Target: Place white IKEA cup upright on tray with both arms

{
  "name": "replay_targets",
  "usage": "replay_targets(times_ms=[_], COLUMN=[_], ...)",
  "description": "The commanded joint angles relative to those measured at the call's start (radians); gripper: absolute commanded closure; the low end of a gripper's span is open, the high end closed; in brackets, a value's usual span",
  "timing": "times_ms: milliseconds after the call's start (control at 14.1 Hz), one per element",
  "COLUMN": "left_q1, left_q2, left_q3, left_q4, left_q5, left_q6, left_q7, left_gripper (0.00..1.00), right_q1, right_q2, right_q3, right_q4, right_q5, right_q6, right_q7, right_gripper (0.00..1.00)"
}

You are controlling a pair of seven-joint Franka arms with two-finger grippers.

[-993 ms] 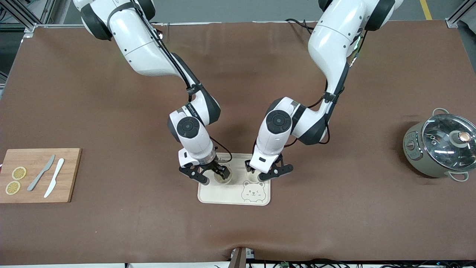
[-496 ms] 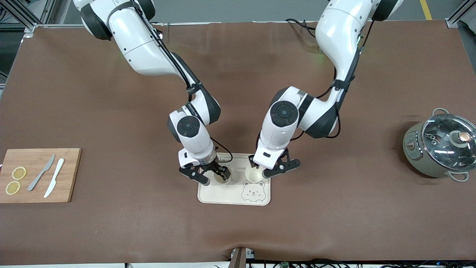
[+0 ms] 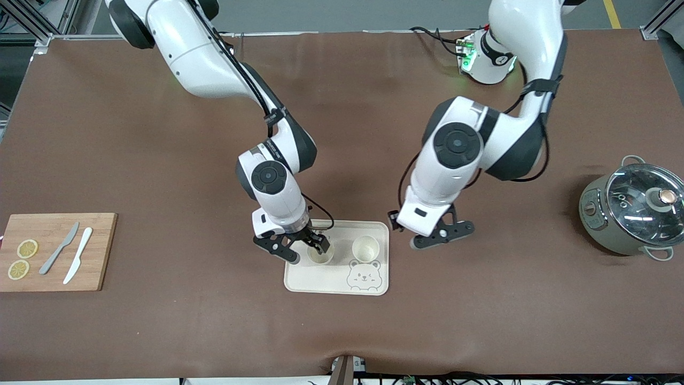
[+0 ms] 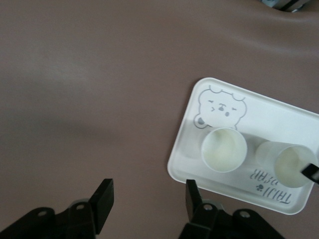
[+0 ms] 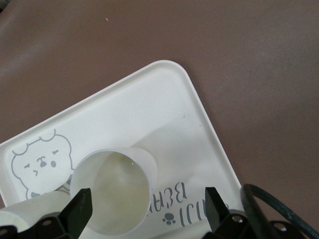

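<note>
The cream bear tray (image 3: 377, 286) lies mid-table and also shows in the left wrist view (image 4: 279, 107) and the right wrist view (image 5: 164, 99). Two white cups stand upright on it. One cup (image 3: 366, 247) stands free toward the left arm's end, seen too in the left wrist view (image 4: 223, 149). The other cup (image 3: 320, 255) sits between the spread fingers of my right gripper (image 3: 308, 253), which is open just over it (image 5: 145, 206); in that view this cup (image 5: 112, 191) is not squeezed. My left gripper (image 3: 438, 238) is open and empty over bare table beside the tray (image 4: 148, 198).
A wooden cutting board (image 3: 96, 251) with two lemon slices (image 3: 22, 259) and two knives (image 3: 69, 254) lies at the right arm's end. A grey pot with a glass lid (image 3: 633, 211) stands at the left arm's end.
My left gripper has let go of its cup, risen and drawn off the tray toward the left arm's end. The right gripper has stayed at its cup, shifting only slightly.
</note>
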Motion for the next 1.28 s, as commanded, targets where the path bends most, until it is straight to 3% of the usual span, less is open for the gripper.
replay_targets(times_ms=[0,638,1205], left_q1=[0.058,0.298,0.394], left_q2=[-0.048,-0.1,-0.193], left_q3=[-0.006,-0.006,0.0], left_q4=[-0.019,-0.021,-0.027], left_q5=[-0.014,-0.065,-0.055], left_q6=[-0.051,-0.153,-0.244], left_q7=[0.107,0.516,0.636], left_gripper=[0.33,0.34,0.34], right_q1=[0.009,-0.077,-0.23], right_q2=[-0.079,-0.317,-0.479], right_q3=[-0.001,0.001,-0.007], right_q4=[-0.016,-0.007,-0.005], right_q5=[-0.015,0.044,0.044], right_q6=[-0.091,-0.485,-0.721], right_q7=[0.015,-0.21,-0.549], right_gripper=[0.0,0.0,0.0])
